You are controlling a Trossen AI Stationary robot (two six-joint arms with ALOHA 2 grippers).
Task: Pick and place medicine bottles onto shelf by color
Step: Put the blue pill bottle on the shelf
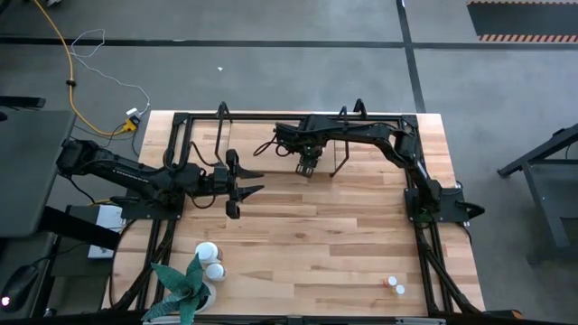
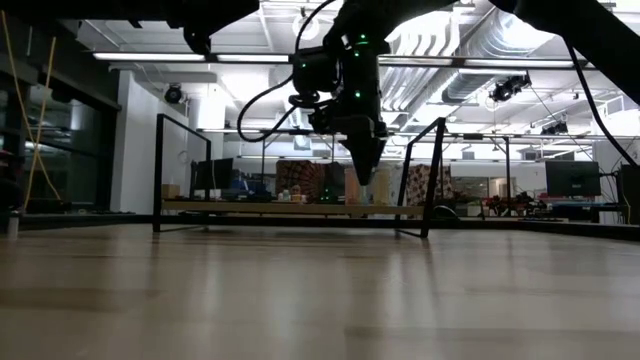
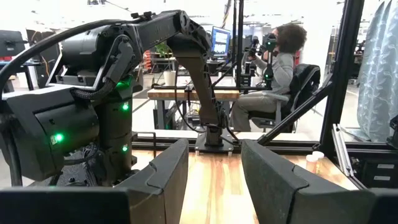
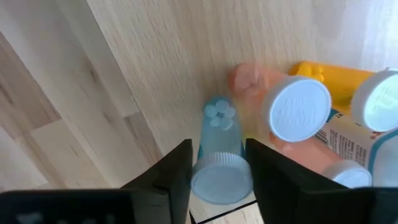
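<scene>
The right hand hangs over the shelf at the far side of the bench, fingers pointing down. Its wrist view looks straight down on a blue bottle standing upright, long axis vertical, white cap toward the camera and pills showing through its base. The two fingers flank the cap, close on either side; whether they grip it or have let go I cannot tell. Just beside it stand an orange bottle with a white cap, also upright, a yellow one behind, and more white-capped bottles at the edge. The high view shows none of these, as the hand hides them; the low view shows the hand above the shelf board and bottles by its fingertips.

The left hand waits over the bench's left middle, fingers spread and empty. Two white bottles stand by a plant near the front left; two tiny bottles sit front right
</scene>
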